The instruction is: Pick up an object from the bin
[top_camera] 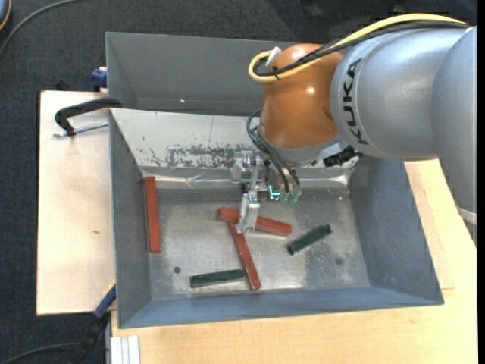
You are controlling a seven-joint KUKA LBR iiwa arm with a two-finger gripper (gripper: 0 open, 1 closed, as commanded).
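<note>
My gripper (249,212) reaches down into the middle of the bin, its tip right at the spot where two red sticks cross. One short red stick (261,223) lies nearly level there. Another red stick (247,260) runs from the crossing down toward the front wall. A dark green stick (309,239) lies tilted just right of them.
Another red stick (153,213) lies along the left wall, and a second dark green stick (218,278) lies near the front wall. A small dark speck (176,271) sits on the floor at the front left. The arm's orange cover hangs over the back of the bin.
</note>
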